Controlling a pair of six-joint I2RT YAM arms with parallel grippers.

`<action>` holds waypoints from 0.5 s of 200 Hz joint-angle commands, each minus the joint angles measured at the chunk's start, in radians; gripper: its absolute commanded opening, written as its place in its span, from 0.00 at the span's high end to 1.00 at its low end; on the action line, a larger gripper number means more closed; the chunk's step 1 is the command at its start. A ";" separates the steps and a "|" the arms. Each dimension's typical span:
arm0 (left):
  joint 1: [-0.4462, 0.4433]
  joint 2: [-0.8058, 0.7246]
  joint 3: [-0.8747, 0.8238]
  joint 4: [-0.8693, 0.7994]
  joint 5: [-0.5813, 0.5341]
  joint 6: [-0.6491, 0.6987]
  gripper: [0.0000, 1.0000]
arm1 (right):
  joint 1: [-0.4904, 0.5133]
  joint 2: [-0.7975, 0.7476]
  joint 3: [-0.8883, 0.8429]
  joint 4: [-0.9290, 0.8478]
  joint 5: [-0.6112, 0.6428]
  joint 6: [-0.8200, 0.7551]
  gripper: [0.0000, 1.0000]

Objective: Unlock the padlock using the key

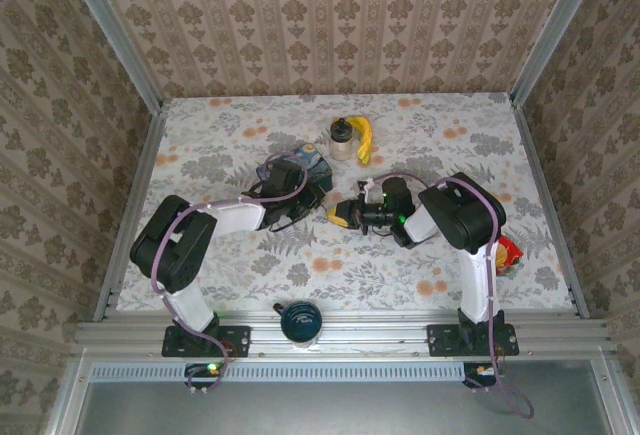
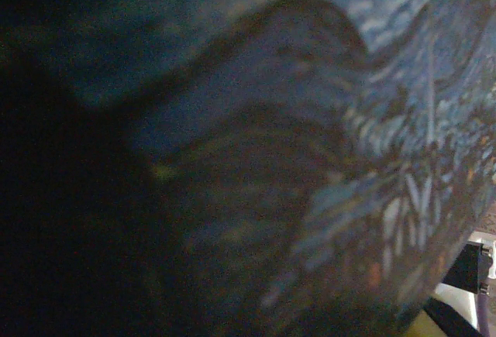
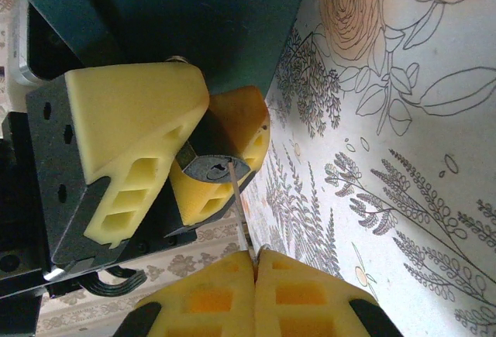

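Observation:
The padlock is a tiny dark lock, and its grey keyhole face points toward my right wrist camera. My left gripper is shut on it, with yellow fingers clamping both sides. At mid table my right gripper meets the left one. Its jaws are shut on the key. The thin blade reaches up to the lock face, with its tip at the right edge of the keyhole. I cannot tell whether the tip is inside the slot.
The blue starry-night tin box lies just behind the left gripper; its painted side looms blurred in the left wrist view. Further back are a small bottle and a banana. A dark cup stands at the front edge. A red object lies right.

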 commanded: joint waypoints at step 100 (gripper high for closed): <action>-0.045 0.014 -0.007 -0.052 0.173 -0.037 0.86 | 0.024 -0.028 -0.041 0.103 0.260 -0.136 1.00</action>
